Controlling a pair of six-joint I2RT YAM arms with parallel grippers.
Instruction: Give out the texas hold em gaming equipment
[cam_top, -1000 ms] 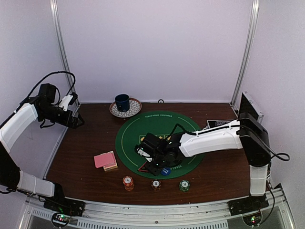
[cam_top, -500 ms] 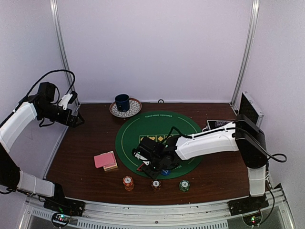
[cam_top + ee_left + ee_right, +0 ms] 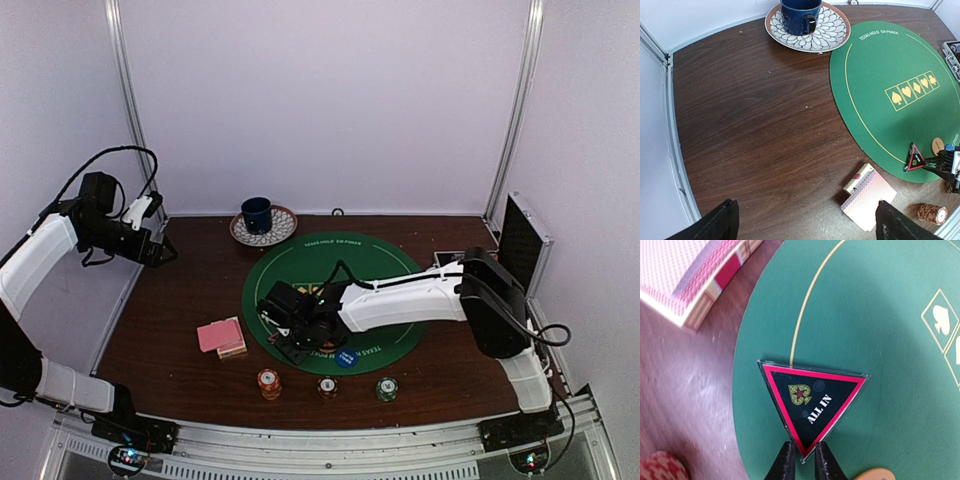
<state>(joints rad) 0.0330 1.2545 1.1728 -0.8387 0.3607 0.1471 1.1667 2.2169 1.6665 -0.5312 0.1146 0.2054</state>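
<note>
Soft, even light fills all three views, and shadows are faint. In the right wrist view the wooden table (image 3: 695, 385) carries a dull sheen. The pink-backed cards (image 3: 685, 275) and a striped chip (image 3: 657, 467) are blurred there, while the triangle marker (image 3: 810, 400) is crisp. The left wrist view bows at its edges.

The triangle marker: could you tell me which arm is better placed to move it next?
Right: the right end effector pinches a corner of the triangle marker on the green mat; the left end effector hangs open, far off.
</note>
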